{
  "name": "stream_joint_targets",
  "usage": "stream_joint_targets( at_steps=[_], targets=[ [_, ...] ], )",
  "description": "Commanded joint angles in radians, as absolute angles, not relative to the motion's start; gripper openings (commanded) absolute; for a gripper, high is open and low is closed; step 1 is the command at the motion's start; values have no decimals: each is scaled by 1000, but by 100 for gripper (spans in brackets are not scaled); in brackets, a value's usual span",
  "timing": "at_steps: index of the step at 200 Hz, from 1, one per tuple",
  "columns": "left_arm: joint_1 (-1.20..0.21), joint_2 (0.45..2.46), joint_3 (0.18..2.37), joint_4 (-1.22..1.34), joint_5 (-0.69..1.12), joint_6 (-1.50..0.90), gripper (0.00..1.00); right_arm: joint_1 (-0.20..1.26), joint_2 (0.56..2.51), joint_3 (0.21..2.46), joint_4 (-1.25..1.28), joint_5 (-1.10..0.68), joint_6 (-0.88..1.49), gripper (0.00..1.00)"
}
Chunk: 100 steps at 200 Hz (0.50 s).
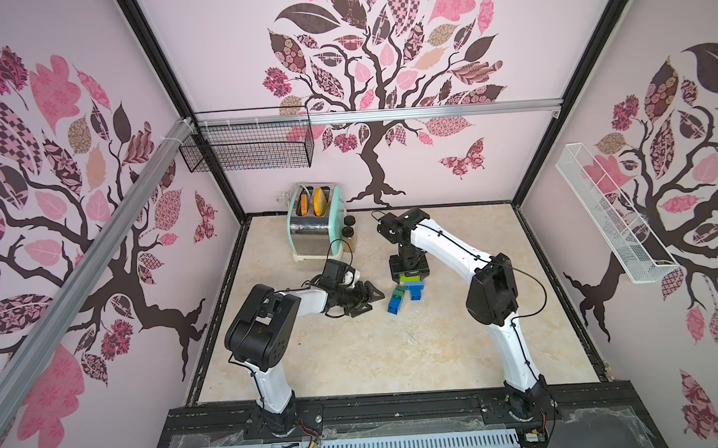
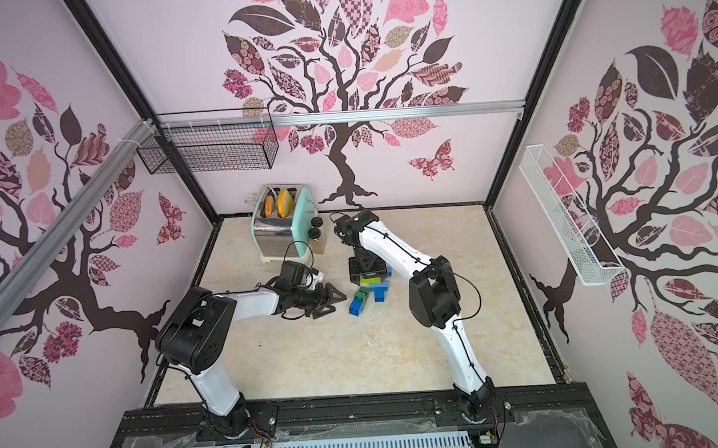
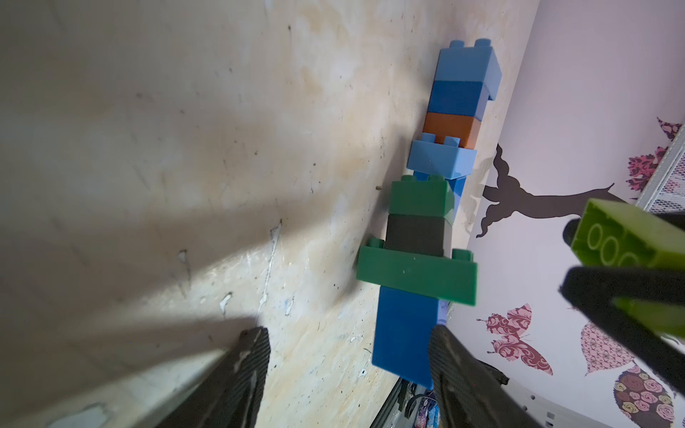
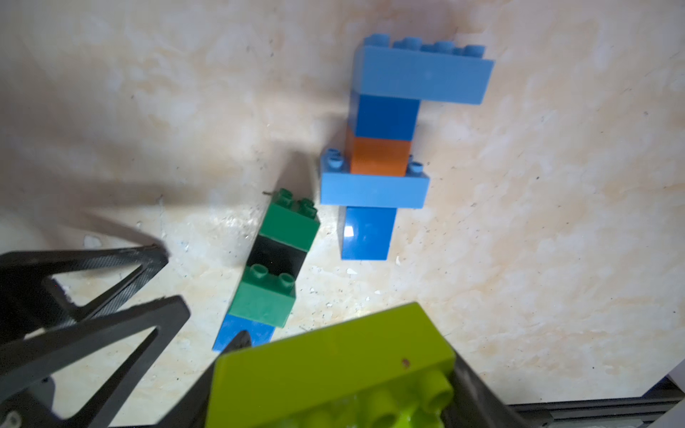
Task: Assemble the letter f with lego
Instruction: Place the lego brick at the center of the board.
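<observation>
Two lego builds lie flat mid-table in both top views. One joins light blue, blue and orange-brown bricks (image 1: 416, 291) (image 4: 381, 148) (image 3: 459, 96). Beside it lies a strip of dark green, black and blue bricks (image 1: 396, 300) (image 4: 274, 266) (image 3: 415, 259). My right gripper (image 1: 409, 272) (image 4: 352, 355) hangs just above and behind them, shut on a lime brick (image 1: 411, 277) (image 4: 326, 378) (image 3: 622, 241). My left gripper (image 1: 373, 303) (image 2: 336, 304) (image 3: 348, 333) (image 4: 174, 279) lies low over the table to the left of the strip, open and holding nothing, one fingertip close to the strip's blue end.
A mint-and-chrome toaster (image 1: 316, 227) with two dark-capped jars (image 1: 349, 229) beside it stands at the back of the table. A black wire basket (image 1: 245, 146) hangs on the back wall, a white one (image 1: 611, 214) on the right wall.
</observation>
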<state>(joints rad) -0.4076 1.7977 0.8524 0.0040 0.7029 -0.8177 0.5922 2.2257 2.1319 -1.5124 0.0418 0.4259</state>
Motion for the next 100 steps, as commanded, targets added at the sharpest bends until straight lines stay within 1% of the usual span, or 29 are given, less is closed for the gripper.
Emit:
stream_joint_targets(
  at_steps=[1, 27, 46, 100],
  targets=[
    [-403, 1776, 865, -140, 588, -731, 72, 485, 2178, 2080, -1461, 22, 423, 67],
    [-438, 1724, 900, -245, 507, -636, 72, 398, 2161, 1988, -1383, 2, 418, 67],
    [-458, 1687, 917, -295, 466, -580, 72, 350, 2183, 1966, -1364, -25, 407, 67],
    [-508, 1570, 1006, -448, 360, -477, 72, 324, 2225, 1888, -1293, -25, 407, 69]
  ],
)
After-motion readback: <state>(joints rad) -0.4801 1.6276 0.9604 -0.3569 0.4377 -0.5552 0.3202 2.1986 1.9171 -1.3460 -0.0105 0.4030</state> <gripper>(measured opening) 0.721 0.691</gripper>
